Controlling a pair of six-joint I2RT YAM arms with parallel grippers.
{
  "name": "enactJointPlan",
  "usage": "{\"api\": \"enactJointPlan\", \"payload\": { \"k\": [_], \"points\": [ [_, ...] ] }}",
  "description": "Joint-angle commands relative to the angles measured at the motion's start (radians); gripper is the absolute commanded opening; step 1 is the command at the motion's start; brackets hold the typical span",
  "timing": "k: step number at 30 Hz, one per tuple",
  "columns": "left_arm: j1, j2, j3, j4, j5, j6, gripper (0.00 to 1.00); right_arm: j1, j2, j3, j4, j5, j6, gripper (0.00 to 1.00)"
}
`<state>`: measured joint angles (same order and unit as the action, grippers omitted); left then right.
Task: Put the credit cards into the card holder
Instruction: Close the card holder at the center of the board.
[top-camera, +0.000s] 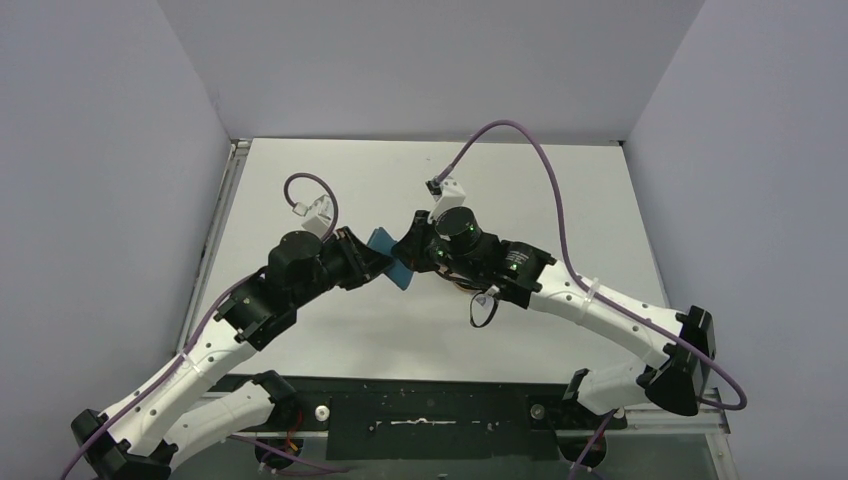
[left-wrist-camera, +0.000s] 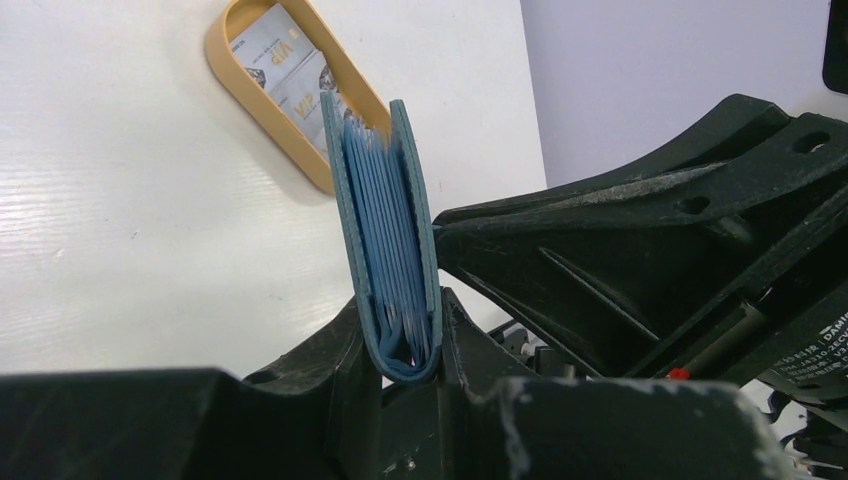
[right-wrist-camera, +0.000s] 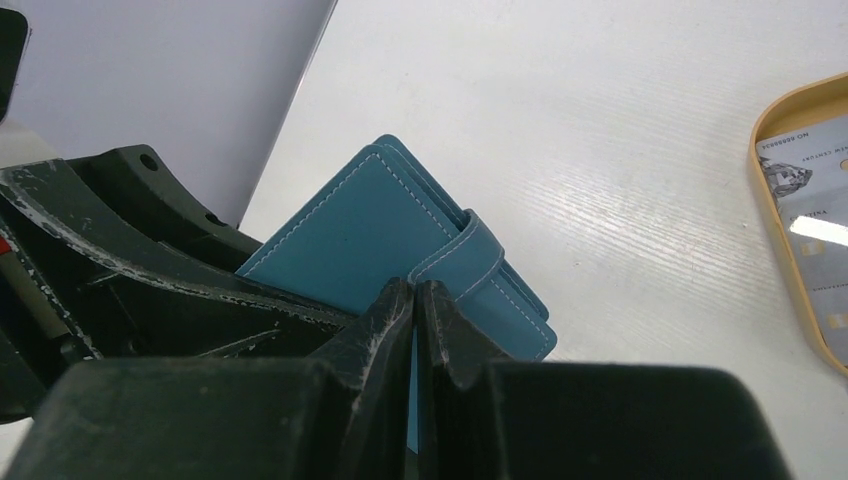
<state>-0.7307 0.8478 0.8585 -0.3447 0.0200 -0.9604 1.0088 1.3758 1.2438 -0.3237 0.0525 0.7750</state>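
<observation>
The teal-blue card holder (top-camera: 391, 259) is held off the table between both grippers. My left gripper (left-wrist-camera: 402, 312) is shut on its folded spine, and the light blue pockets fan upward, closed (left-wrist-camera: 385, 220). My right gripper (right-wrist-camera: 415, 292) is shut with a thin blue strip pinched between its fingers, at the end of the holder's snap tab (right-wrist-camera: 472, 256). The holder's outer cover (right-wrist-camera: 365, 215) faces the right wrist camera. The silvery credit cards (left-wrist-camera: 272, 52) lie in the orange-tan oval tray (left-wrist-camera: 226, 62); they also show in the right wrist view (right-wrist-camera: 818, 232).
The oval tray (right-wrist-camera: 765, 190) lies on the white table, below and beside the right arm, and is mostly hidden in the top view. Grey walls enclose the table on the left, back and right. Purple cables loop over both arms.
</observation>
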Motion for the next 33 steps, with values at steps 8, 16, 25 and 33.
{"api": "enactJointPlan", "payload": {
  "k": [8, 16, 25, 33],
  "points": [
    [-0.065, -0.049, 0.100, 0.626, 0.356, -0.068, 0.00, 0.143, 0.095, 0.002, 0.165, -0.295, 0.108, 0.11],
    [-0.062, -0.139, 0.099, 0.240, 0.263, 0.134, 0.00, 0.077, -0.071, -0.038, 0.092, -0.253, 0.090, 0.59],
    [-0.059, -0.215, -0.019, 0.131, 0.216, 0.187, 0.00, 0.053, -0.295, 0.018, -0.168, -0.137, -0.050, 1.00],
    [-0.048, -0.118, -0.198, 0.229, 0.241, 0.172, 0.00, 0.053, -0.521, -0.129, -0.286, 0.078, -0.207, 1.00]
  ]
}}
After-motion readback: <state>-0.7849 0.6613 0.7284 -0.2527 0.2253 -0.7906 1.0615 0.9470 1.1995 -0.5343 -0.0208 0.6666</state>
